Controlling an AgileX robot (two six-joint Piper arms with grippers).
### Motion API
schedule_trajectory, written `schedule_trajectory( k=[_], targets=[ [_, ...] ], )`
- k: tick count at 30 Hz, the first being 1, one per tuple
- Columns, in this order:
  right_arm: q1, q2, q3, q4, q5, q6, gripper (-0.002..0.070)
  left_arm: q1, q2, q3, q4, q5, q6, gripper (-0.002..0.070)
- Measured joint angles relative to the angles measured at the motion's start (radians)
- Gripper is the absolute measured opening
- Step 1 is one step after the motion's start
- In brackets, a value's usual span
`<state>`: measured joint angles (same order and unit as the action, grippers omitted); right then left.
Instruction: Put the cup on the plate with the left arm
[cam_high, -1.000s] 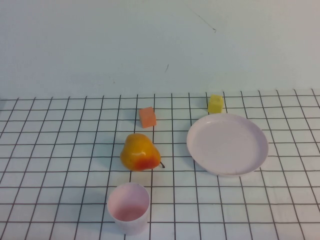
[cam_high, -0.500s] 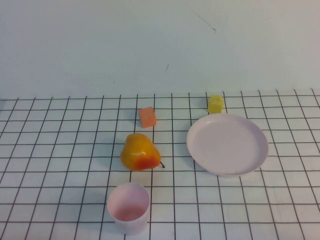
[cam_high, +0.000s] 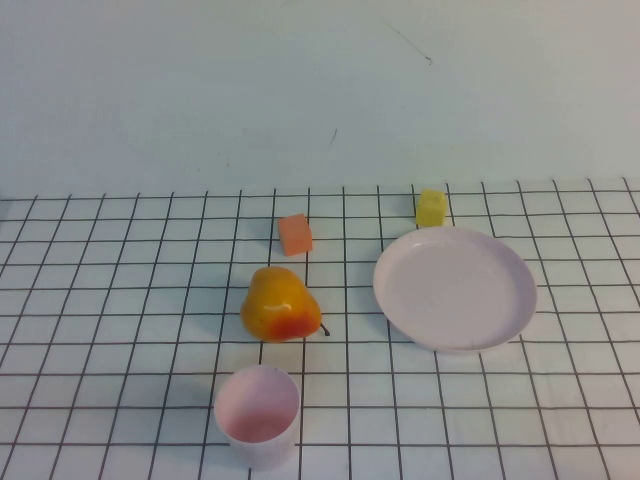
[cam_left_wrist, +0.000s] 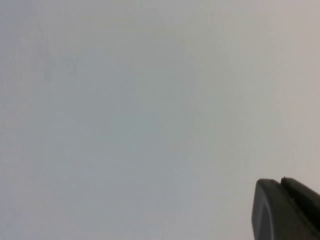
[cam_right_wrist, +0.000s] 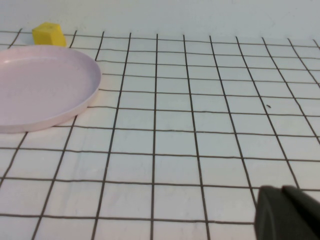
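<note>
The pale pink cup (cam_high: 257, 416) stands upright and empty at the near edge of the grid cloth, just in front of the pear. The pale pink plate (cam_high: 455, 288) lies empty to the right and farther back; it also shows in the right wrist view (cam_right_wrist: 45, 87). Neither arm shows in the high view. My left gripper (cam_left_wrist: 281, 182) shows only as dark tips pressed together at its wrist view's corner, facing a blank pale surface. My right gripper (cam_right_wrist: 281, 190) shows the same way, held well above the cloth to the right of the plate, holding nothing.
A yellow-orange pear (cam_high: 281, 306) lies between cup and plate, left of the plate. An orange block (cam_high: 295, 234) sits behind the pear. A small yellow block (cam_high: 431, 207) sits just behind the plate's far rim and also shows in the right wrist view (cam_right_wrist: 49, 34).
</note>
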<state>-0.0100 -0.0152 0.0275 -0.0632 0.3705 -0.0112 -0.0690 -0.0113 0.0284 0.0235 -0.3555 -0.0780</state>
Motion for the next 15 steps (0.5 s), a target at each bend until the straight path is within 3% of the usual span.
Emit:
schedule_trajectory(
  k=[6, 10, 15],
  targets=[
    [0.0, 0.0, 0.0, 0.0, 0.0, 0.0, -0.0002, 0.0, 0.0, 0.0, 0.0, -0.084, 0.002, -0.0002],
    [0.0, 0.0, 0.0, 0.0, 0.0, 0.0, -0.0002, 0.0, 0.0, 0.0, -0.078, -0.099, 0.002, -0.0002],
    [0.0, 0.0, 0.0, 0.0, 0.0, 0.0, -0.0002, 0.0, 0.0, -0.158, -0.098, 0.209, 0.023, -0.0002]
  ],
)
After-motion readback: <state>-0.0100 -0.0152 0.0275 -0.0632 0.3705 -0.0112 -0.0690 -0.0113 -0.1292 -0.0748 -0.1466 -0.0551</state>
